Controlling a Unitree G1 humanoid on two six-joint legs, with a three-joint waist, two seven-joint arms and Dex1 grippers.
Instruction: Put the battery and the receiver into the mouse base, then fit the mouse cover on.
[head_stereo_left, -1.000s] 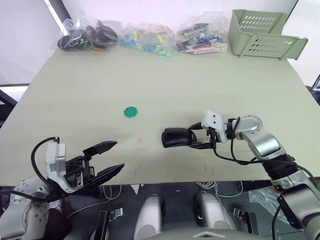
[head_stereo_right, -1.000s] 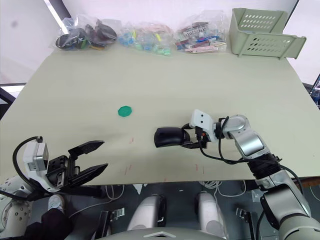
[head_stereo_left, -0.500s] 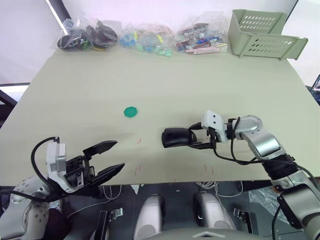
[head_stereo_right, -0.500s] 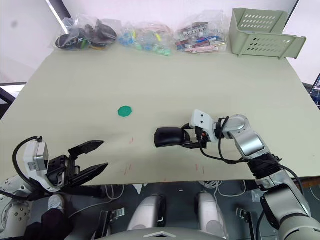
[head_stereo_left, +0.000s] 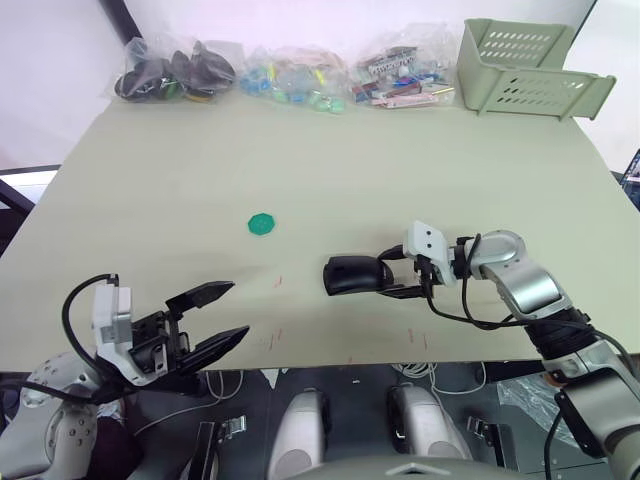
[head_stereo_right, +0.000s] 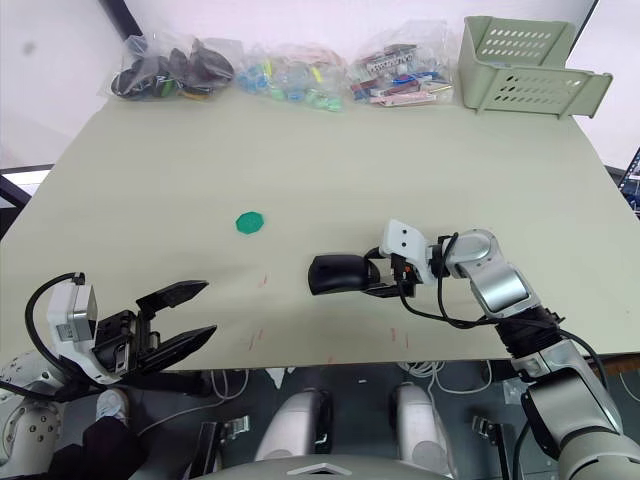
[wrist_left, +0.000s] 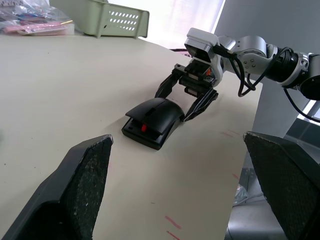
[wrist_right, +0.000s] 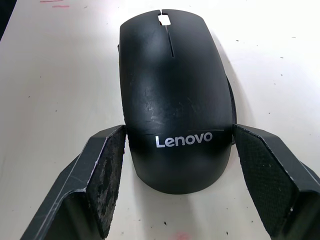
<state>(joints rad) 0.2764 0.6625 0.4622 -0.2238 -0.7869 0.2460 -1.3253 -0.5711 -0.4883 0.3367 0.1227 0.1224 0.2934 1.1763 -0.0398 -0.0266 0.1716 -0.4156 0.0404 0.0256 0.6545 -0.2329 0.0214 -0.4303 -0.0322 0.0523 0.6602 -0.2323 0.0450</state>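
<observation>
The last step seems in hand: the right gripper (wrist_right: 172, 185), closed on the cover (wrist_right: 172, 100) on the base (wrist_left: 137, 134), must next press it flat, while the left gripper (head_stereo_left: 215, 318) waits open.

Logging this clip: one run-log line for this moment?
mouse cover: on mouse base | right gripper: closed, gripping cover | left gripper: open, above table near edge

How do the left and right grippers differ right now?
The right gripper sits low on the table, its fingers closed on the mouse cover. The left gripper hangs over the table near its front left edge, flanking nothing. Only the left is open.
</observation>
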